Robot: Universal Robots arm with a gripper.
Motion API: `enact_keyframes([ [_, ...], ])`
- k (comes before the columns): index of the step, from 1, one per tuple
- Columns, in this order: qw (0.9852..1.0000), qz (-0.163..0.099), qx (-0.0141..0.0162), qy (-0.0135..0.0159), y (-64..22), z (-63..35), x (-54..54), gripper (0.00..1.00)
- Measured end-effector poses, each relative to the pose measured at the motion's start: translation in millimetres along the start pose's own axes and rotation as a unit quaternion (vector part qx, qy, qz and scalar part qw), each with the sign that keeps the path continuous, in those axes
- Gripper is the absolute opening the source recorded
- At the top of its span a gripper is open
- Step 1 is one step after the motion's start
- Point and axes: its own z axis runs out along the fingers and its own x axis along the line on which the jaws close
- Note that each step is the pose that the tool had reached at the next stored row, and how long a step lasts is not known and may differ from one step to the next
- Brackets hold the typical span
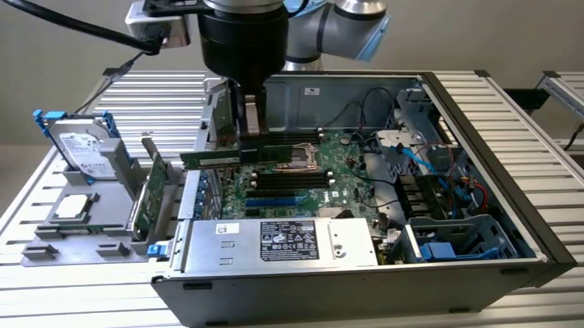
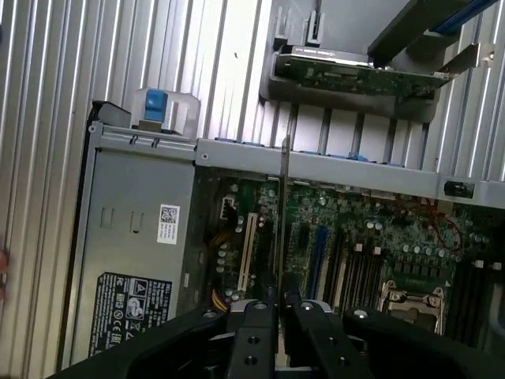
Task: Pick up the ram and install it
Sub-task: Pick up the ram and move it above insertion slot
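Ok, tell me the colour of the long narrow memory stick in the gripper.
Green; the long narrow circuit-board stick shows best in the exterior view.

The arm (image 1: 351, 24) is reaching down from the upper centre of the exterior view, its black wrist (image 1: 242, 41) pointing vertically, and the gripper (image 1: 253, 130) is pinching the ram (image 1: 219, 158) between both fingers (image 2: 259, 332).
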Motion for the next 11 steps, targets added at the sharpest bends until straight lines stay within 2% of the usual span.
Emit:
enact_keyframes([
  [11,1.0,0.0,-0.0001,0.0007,-48.8,11.5,-7.0,0.14],
])
